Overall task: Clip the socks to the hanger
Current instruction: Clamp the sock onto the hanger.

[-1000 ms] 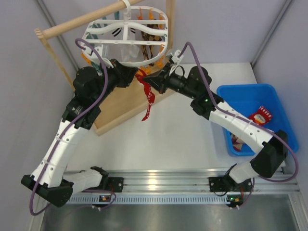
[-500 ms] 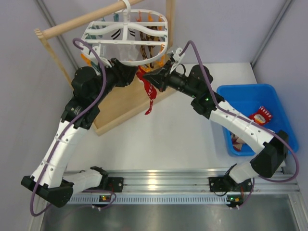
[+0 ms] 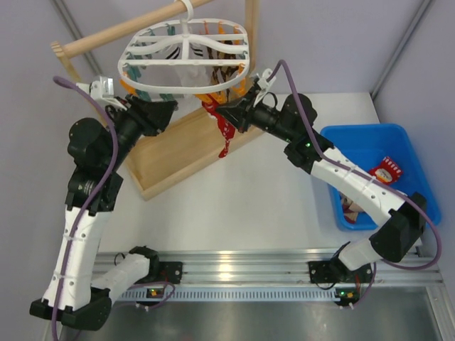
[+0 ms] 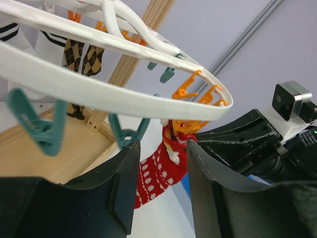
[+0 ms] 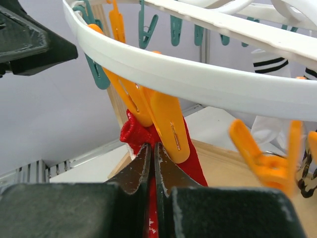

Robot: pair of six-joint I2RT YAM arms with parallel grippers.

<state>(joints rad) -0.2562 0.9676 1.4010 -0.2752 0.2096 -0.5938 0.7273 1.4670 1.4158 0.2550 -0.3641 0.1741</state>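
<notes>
The right claw (image 5: 152, 148) has its two fingers pressed flat together, pinching the red sock (image 5: 133, 131) just under its bunched cuff. I'd say that is to hold the fabric up in the mouth of the orange clip (image 5: 168, 124) right above the fingertips. That clip hangs from the near rim of the hanger (image 3: 178, 90), and the cuff looks to be in its jaws, though I cannot tell how firmly it bites. Below the pinch the sock hangs loose over the wooden rack (image 3: 178, 149).

The left claw (image 3: 168, 108) is spread apart and holds nothing. It stands off beside the hanger's left rim and points across at the sock, which shows between its fingers, probably placed to work a clip.

More socks (image 3: 387, 170) lie in the blue bin (image 3: 362, 135) by the right edge of the table (image 3: 249, 206), so my guess is the job is far from finished
</notes>
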